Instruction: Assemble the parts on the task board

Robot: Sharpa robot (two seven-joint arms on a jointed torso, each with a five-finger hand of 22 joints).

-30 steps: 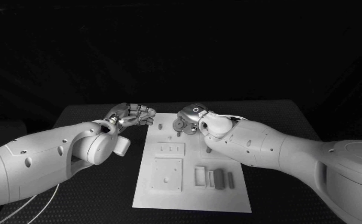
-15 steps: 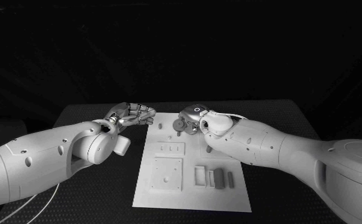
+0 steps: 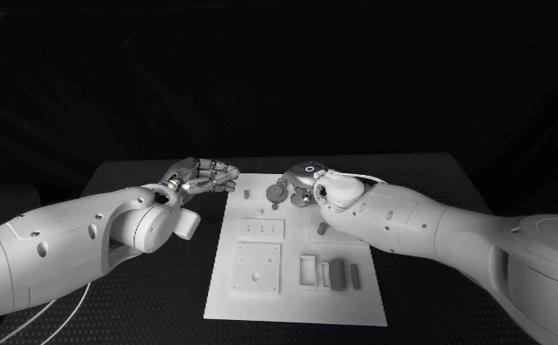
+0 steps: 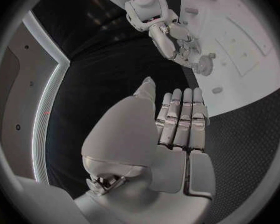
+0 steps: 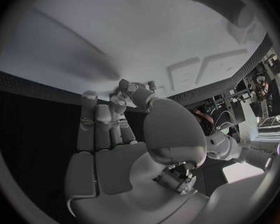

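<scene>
The right hand [image 3: 299, 184], just right of the head view's centre, has let go of a small round gear-like part [image 3: 276, 193] at the far end of the white task board [image 3: 291, 301], probably after lining it up with a seat there. The left hand [image 3: 200, 176], centre-left beside the board, holds nothing, its fingers side by side and slightly curled, apparently waiting. The board lies on a black textured table [image 3: 430, 180]; rectangular parts [image 3: 336, 274] lie in its lower-right area, against a dark room.

Right hand [image 3: 300, 186] crowds task board [image 3: 297, 301] far end; near end open.
</scene>
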